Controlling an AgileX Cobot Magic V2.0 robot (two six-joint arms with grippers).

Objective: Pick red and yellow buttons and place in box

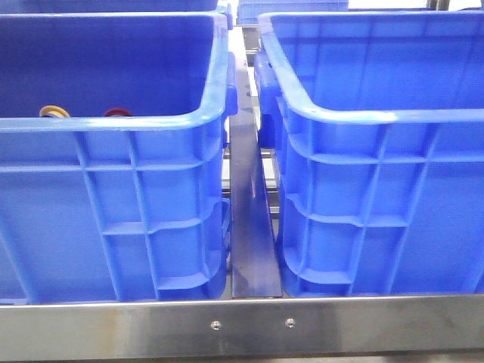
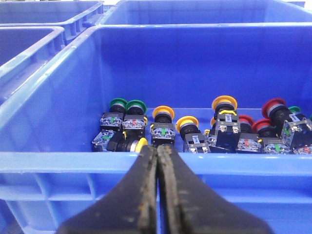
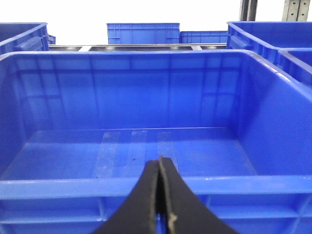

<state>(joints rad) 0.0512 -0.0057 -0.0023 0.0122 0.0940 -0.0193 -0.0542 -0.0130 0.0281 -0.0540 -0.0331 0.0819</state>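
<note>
Two large blue crates stand side by side in the front view: the left crate [image 1: 113,125] and the right crate [image 1: 378,117]. Only a yellow cap [image 1: 54,112] and a dark red cap [image 1: 117,113] peek over the left crate's near rim. The left wrist view shows that crate [image 2: 58,161] holding several push buttons: yellow-capped ones [image 2: 163,113], red-capped ones [image 2: 273,106] and green-capped ones [image 2: 136,106]. My left gripper [image 2: 157,148] is shut and empty, just outside the near rim. My right gripper [image 3: 160,160] is shut and empty before the empty right crate [image 3: 73,187].
A narrow blue-grey strip [image 1: 249,219] runs between the two crates. A steel rail [image 1: 242,325] crosses the front edge. More blue crates stand behind [image 3: 141,33] and to the sides [image 2: 29,44].
</note>
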